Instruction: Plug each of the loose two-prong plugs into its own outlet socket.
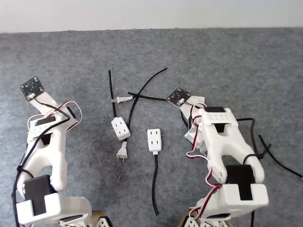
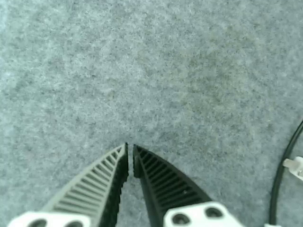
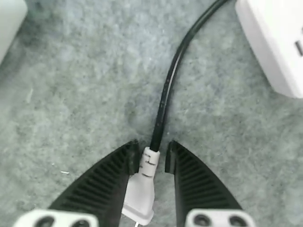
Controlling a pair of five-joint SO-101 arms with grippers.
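While the left tool point(image 2: 130, 153) is resting closed over bare table point(image 2: 142, 71), the right tool point(image 3: 152, 145) is straddling a plug point(image 3: 142, 194) — jaws parted, seemingly not yet pinching — lining up along its cord point(image 3: 165, 94) for a grasp, a socket point(image 3: 274, 42) lying near.

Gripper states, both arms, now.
Left gripper: closed, holding nothing.
Right gripper: open, straddling a white plug, not clamped on it.

White two-prong plug point(image 3: 141, 189) on black round cable point(image 3: 165, 90) sits between black ribbed jaws; one jaw touching it, thin gap at the other; white plastic outlet block point(image 3: 277, 42) nearby; grey carpeted bench point(image 3: 71, 94) underneath.
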